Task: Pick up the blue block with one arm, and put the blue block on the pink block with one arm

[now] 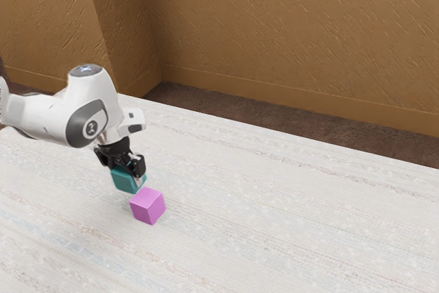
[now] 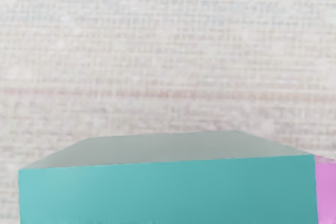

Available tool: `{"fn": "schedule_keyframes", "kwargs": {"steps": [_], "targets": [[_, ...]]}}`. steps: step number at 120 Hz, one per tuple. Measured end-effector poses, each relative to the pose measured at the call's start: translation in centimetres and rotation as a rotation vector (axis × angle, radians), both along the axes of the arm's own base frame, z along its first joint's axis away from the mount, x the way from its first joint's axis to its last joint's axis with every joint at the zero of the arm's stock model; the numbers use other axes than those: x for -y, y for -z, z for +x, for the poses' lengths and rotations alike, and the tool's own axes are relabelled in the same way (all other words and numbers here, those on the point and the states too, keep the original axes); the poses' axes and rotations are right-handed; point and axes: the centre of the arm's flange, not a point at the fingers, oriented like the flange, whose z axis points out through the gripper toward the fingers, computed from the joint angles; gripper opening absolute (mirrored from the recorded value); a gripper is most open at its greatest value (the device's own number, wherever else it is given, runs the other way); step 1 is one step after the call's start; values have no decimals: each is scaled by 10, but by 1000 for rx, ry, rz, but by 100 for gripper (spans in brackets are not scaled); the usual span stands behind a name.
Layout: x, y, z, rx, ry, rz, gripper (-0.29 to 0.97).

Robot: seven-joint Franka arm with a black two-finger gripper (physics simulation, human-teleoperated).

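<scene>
Fig. — Brown rough-textured walls (image 1: 274, 25) behind a pale woven table (image 1: 288, 197). Franka arm (image 1: 62, 114) enters from the exterior view's left. Its gripper (image 1: 127, 167) is clenched on the blue block (image 1: 127, 182) (teal in tint), w/ fingers pressing it from two sides and the block clear of the table. The pink block (image 1: 147, 206) rests on the table at approx. 5 o'clock of the held block, close beneath and apparently not touching. Wrist view: blue block just under the hand, a pink sliver showing past one edge only — i.e. alignment looks incomplete. Risk, as judged: release at this offset would catch only the pink block's edge, so the blue block tips off or nudges the pink one aside. Descent w/o centring could clip its corner.
</scene>
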Motion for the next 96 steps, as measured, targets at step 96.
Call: {"fn": "schedule_keyframes", "kwargs": {"steps": [96], "targets": [[13, 5, 2, 6, 18, -8, 35]]}}
